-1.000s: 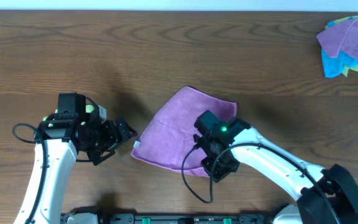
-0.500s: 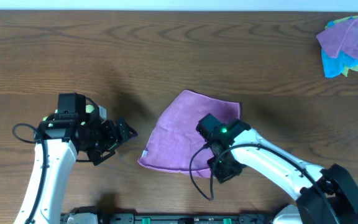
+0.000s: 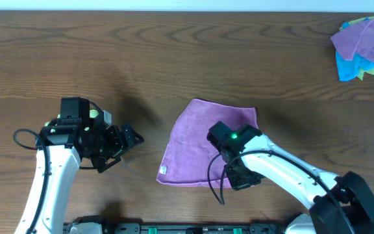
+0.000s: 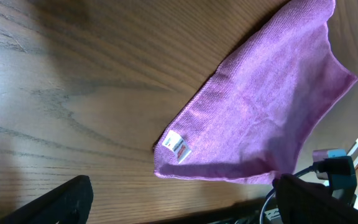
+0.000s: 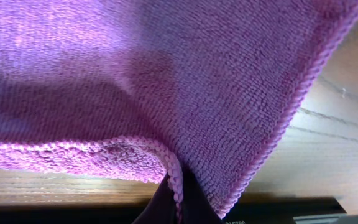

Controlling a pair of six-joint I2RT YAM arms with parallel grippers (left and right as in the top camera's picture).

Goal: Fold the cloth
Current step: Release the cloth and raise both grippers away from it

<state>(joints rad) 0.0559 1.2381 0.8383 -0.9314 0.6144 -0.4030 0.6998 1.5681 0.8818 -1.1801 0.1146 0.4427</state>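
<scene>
Right claw [image 3: 241,178] pinches the 5 o'clock corner of my soft, square lilac-purple microfibre cloth [image 3: 203,140], flat at the brown wooden table's [image 3: 109,65] 6 o'clock, probably to turn it straight. Left claw [image 3: 130,138] hangs open.

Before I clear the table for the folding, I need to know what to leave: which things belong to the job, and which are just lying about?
In the job: lilac cloth; right gripper, shut on its edge; left gripper, open, apart from it.
Lying about: heap of coloured cloths, far right corner.
</scene>
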